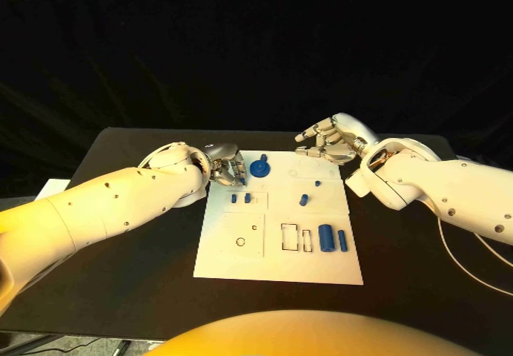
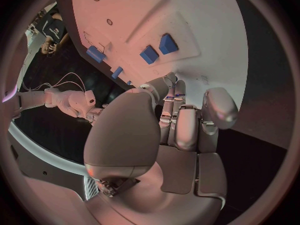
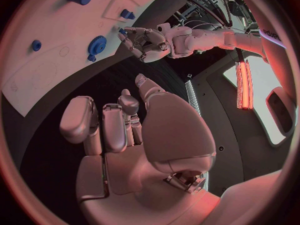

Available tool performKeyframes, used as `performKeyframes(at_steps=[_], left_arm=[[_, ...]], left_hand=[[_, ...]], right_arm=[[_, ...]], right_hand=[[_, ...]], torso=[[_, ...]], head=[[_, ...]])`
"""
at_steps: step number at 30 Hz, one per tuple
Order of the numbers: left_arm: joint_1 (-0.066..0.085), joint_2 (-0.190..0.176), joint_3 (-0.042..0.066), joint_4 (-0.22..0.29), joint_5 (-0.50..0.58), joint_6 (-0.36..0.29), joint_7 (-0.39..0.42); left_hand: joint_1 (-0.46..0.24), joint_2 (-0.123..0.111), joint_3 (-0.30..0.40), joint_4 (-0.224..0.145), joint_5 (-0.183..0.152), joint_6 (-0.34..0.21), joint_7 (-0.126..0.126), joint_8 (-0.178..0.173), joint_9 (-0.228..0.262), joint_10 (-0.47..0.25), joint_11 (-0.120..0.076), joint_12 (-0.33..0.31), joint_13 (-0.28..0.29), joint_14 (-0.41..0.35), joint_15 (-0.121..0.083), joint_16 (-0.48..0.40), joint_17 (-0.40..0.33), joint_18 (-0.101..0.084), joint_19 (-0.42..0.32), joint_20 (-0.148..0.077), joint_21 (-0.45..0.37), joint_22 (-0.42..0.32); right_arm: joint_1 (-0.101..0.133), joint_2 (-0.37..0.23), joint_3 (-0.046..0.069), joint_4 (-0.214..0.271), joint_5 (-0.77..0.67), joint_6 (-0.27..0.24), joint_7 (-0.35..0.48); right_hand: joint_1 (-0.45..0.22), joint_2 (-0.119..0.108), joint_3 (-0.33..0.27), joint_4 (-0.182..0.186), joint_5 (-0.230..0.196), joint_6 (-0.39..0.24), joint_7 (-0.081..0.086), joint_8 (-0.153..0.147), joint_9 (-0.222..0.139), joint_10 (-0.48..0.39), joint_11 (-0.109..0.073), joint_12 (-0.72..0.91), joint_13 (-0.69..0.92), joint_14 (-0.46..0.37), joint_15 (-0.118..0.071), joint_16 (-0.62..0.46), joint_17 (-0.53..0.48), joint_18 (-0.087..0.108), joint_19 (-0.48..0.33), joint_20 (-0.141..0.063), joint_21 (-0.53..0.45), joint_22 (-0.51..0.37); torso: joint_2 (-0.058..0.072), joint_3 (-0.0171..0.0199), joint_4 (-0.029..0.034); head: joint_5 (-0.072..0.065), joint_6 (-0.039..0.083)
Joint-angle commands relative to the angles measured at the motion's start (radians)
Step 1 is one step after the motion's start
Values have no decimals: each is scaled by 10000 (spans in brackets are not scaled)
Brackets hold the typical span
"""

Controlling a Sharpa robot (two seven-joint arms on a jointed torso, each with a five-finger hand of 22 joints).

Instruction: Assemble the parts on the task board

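Note:
The white task board (image 1: 278,256) lies mid-table. On it a blue gear (image 1: 261,170) sits near the far left corner, two small blue blocks (image 1: 241,198) lie below it, small pegs (image 1: 304,199) stand mid-board, and two blue cylinders (image 1: 333,239) lie at the right. My left hand (image 1: 224,169) hovers over the board's far left edge beside the gear, fingers bent around a small blue piece. The left wrist view shows the hand (image 2: 181,120) beside the two blocks (image 2: 157,49). My right hand (image 1: 331,139) floats beyond the board's far edge, fingers curled, empty.
The black table (image 1: 128,245) has bare strips on both sides of the board. Outlined slots (image 1: 290,236) and a ring mark (image 1: 242,241) are printed on the board's near half. In the right wrist view the left hand (image 3: 147,41) is beside the gear (image 3: 97,44).

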Motion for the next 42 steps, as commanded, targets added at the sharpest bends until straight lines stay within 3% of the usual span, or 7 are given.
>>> performKeyframes(at_steps=[1, 32, 42], left_arm=[[-11, 61, -2, -60, 66, 288, -4], [-28, 377, -31, -370, -90, 608, -300], [-29, 385, -35, -394, -99, 670, -389]], left_hand=[[-140, -8, 4, -55, 2, 77, 7, -51, 1, 63, 5, -42, 4, 209, -46, 11, -15, -93, 99, -49, 38, 14], [-174, 4, 7, -63, 4, 80, 12, -80, -8, 68, 8, -91, 6, 201, -43, 1, -47, -90, 89, -47, 21, 10], [-347, -109, 34, -142, 11, -223, 206, -411, -139, -207, 183, -499, -45, 179, 91, -7, -130, -109, 49, 32, 37, 65]], right_arm=[[-8, 14, 1, 20, -23, 134, 99], [-8, 11, 1, 51, -23, 147, 95], [-8, -13, 1, 58, -23, 139, 96]], right_hand=[[-24, 100, -59, 5, 35, -21, 5, -8, -4, -21, 9, 8, 5, 441, 79, -51, 1, 181, -28, 38, -38, 12], [-14, 124, -71, 15, 52, -19, 5, -6, -4, -20, 8, 12, 4, 443, 78, -54, 3, 182, -26, 38, -45, 5], [-14, 124, -71, 15, 52, -19, 5, -6, -4, -20, 8, 12, 4, 443, 78, -54, 3, 182, -26, 38, -45, 5]], torso=[[-1, 2, 5], [-6, -4, 11], [-14, -4, 13]], head=[[-20, -4], [-60, -34], [-80, -44]])
